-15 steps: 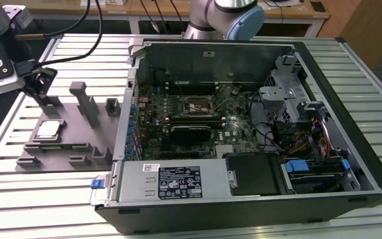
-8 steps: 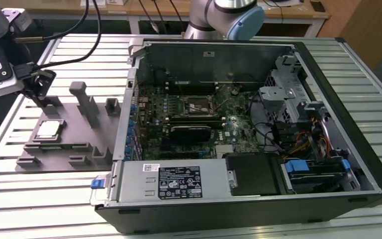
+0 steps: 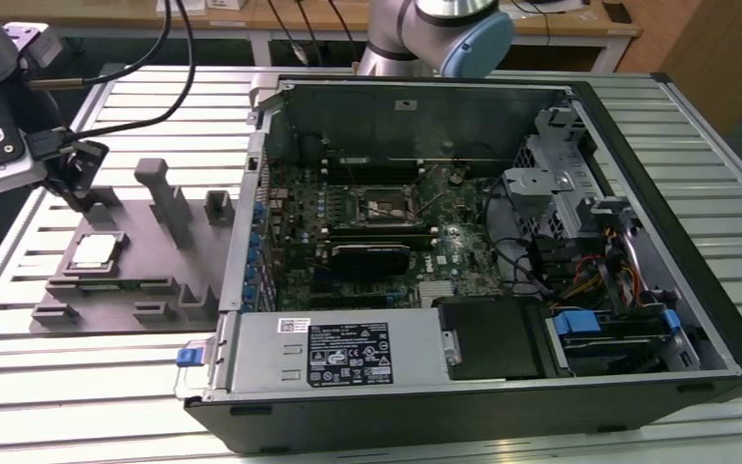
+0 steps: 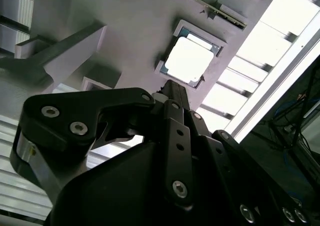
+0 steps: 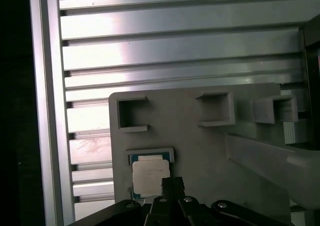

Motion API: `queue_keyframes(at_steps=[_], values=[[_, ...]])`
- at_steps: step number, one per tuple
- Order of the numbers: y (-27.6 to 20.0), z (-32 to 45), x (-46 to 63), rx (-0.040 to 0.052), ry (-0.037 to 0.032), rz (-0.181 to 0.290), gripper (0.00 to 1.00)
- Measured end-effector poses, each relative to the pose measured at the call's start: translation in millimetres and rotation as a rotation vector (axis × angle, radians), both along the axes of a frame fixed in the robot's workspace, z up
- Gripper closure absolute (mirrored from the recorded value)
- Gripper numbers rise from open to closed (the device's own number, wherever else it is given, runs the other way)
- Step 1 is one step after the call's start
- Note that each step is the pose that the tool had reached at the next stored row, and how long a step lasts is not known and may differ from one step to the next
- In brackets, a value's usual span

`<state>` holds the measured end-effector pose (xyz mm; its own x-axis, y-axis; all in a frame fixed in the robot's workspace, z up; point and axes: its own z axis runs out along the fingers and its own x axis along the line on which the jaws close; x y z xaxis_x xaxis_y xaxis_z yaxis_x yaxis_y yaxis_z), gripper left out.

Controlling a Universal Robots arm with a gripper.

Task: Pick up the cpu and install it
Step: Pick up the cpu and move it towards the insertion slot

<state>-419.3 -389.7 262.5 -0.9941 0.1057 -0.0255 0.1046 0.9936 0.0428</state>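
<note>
The cpu (image 3: 94, 253) is a small square chip with a shiny silver top, lying flat in a recess of the grey fixture plate (image 3: 139, 275) at the exterior view's left. My gripper (image 3: 84, 196) hangs just above the plate's far end, a short way behind the chip, with its fingers shut and nothing between them. In the second wrist view the cpu (image 4: 189, 60) lies just past the gripper (image 4: 169, 87). In the first wrist view the cpu (image 5: 149, 177) sits beside the gripper (image 5: 172, 183). The black socket (image 3: 382, 206) sits on the green motherboard inside the open computer case (image 3: 722, 319).
Upright grey posts (image 3: 158, 193) and small brackets stand on the fixture plate near the chip. A grey metal box with a white label (image 3: 332, 353) fills the case's front. Cables and drive bays (image 3: 578, 261) crowd the case on the exterior view's right. The table (image 3: 74, 396) is slatted aluminium.
</note>
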Motion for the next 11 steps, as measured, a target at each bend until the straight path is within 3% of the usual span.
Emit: queue_keyframes(at_steps=[11], values=[[-0.1,-9.8,-2.7,-0.0002,0.0002,0.0,0.89]])
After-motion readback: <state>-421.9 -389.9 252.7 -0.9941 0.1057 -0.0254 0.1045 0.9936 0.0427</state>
